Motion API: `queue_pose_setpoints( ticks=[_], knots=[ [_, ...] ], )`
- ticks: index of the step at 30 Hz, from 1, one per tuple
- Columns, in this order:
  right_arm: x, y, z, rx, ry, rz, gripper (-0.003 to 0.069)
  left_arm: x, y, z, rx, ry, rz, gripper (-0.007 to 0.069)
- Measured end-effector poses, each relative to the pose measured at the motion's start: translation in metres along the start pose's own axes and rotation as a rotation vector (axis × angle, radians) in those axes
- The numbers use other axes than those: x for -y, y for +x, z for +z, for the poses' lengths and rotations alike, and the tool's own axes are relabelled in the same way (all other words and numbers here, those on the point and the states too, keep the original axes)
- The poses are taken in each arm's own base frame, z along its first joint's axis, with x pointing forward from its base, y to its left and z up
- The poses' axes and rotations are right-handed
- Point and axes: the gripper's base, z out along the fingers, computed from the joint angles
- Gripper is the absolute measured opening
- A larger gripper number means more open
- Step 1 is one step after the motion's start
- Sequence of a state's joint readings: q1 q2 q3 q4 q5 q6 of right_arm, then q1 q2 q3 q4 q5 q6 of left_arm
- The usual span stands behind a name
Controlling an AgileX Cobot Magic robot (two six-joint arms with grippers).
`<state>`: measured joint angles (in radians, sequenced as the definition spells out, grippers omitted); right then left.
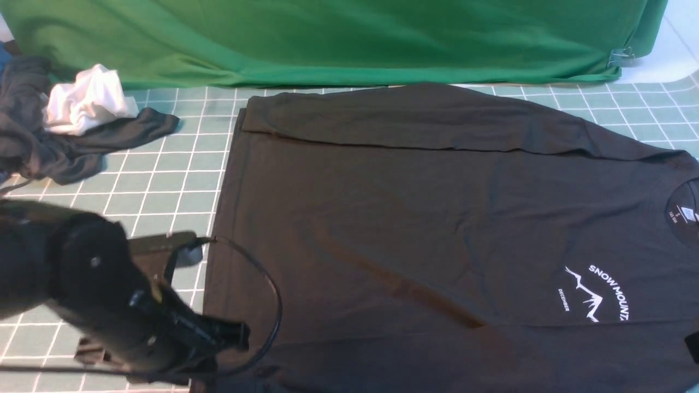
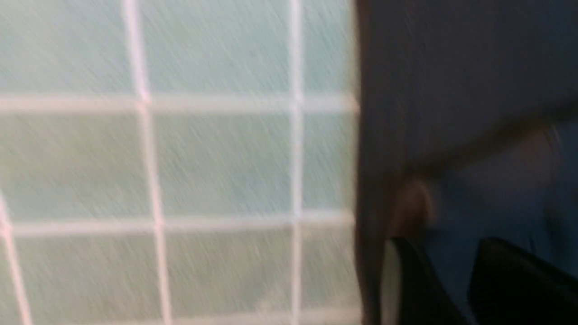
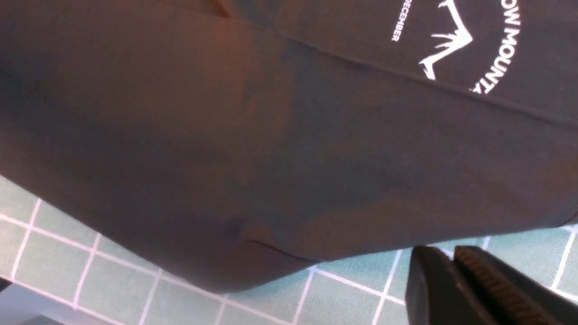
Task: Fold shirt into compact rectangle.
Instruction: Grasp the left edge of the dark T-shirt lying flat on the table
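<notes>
- shirt (image 1: 437, 218): flat, fills centre and right of frame; top sleeve folded in.
- left gripper (image 1: 196, 375): lower left, at hem; partly open. Risk: single-layer pinch, fold skews.
- right gripper (image 3: 445, 253): nearly closed, empty.

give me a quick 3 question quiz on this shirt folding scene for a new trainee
1. True or false: the white cloth lies on the black shirt.
2. The shirt's neck label is toward the robot's: A) left B) right.
3. What is the right gripper holding?
Key: 1 false, it lies on the dark grey garment. 2 B. 3 nothing; it is shut over the grid mat.
</notes>
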<state>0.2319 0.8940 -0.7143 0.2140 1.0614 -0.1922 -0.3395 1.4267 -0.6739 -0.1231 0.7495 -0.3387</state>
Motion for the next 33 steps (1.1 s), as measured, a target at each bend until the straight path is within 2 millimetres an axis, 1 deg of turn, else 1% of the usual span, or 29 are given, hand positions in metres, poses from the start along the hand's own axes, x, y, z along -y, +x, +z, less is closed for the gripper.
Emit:
queue_pose_setpoints(
  ticks=[1,2,3,4,5,7,10,12,13,14,17,18,19,20,21,23,25,29,33],
  knots=[
    [0.0,0.0,0.0,0.0,0.0,0.0,0.0062,0.0,0.0,0.0,0.003,0.001,0.0,0.0241],
    [0.0,0.0,0.0,0.003,0.001,0.0,0.0066,0.001,-0.003,0.006,0.0,-0.003,-0.005,0.0297],
    [0.0,-0.001,0.0,0.005,0.001,0.0,0.0068,0.001,-0.003,0.009,-0.011,-0.004,-0.003,0.0329],
    [0.0,-0.001,0.0,0.007,0.002,0.0,0.0069,0.001,-0.004,0.01,-0.013,-0.003,-0.005,0.0341],
    [0.0,-0.001,0.0,0.01,0.002,0.0,0.0071,0.002,-0.004,0.015,-0.031,-0.002,-0.003,0.0378],
    [0.0,-0.001,0.0,0.013,0.003,0.0,0.0074,0.004,-0.005,0.021,-0.052,0.012,0.0,0.0417],
    [0.0,-0.001,0.0,0.014,0.003,0.0,0.0078,0.006,-0.005,0.028,-0.066,0.021,0.019,0.0424],
    [0.0,-0.001,0.0,0.014,0.004,-0.001,0.008,0.007,-0.006,0.028,-0.061,0.027,0.019,0.0412],
    [0.0,-0.002,0.0,0.016,0.004,-0.001,0.0083,0.007,-0.007,0.027,-0.053,0.032,0.024,0.0384],
    [0.0,-0.002,0.0,0.016,0.004,-0.001,0.0083,0.007,-0.007,0.027,-0.054,0.033,0.024,0.0374],
    [0.0,-0.002,0.0,0.017,0.005,-0.001,0.009,0.01,-0.01,0.026,-0.046,0.043,0.026,0.0253],
    [0.0,-0.002,0.0,0.017,0.005,-0.001,0.009,0.011,-0.011,0.026,-0.044,0.044,0.027,0.0191],
    [0.001,-0.002,0.0,0.017,0.005,-0.002,0.0092,0.011,-0.012,0.025,-0.041,0.046,0.027,0.0155],
    [0.001,-0.002,0.0,0.017,0.005,-0.002,0.0092,0.011,-0.012,0.025,-0.041,0.047,0.027,0.0146],
    [0.001,-0.002,0.0,0.017,0.005,-0.002,0.0093,0.012,-0.013,0.024,-0.041,0.048,0.026,0.009],
    [0.001,-0.002,0.0,0.018,0.005,-0.002,0.0093,0.013,-0.014,0.023,-0.04,0.051,0.027,0.0036],
    [0.001,-0.002,0.0,0.018,0.005,-0.002,0.0093,0.014,-0.016,0.021,-0.042,0.052,0.029,0.0022],
    [0.001,-0.002,0.0,0.019,0.005,-0.002,0.0093,0.014,-0.015,0.02,-0.053,0.05,0.022,0.0024],
    [0.001,-0.002,0.0,0.02,0.006,-0.002,0.0093,0.012,-0.012,0.019,-0.089,0.031,-0.002,0.0066]
  ],
)
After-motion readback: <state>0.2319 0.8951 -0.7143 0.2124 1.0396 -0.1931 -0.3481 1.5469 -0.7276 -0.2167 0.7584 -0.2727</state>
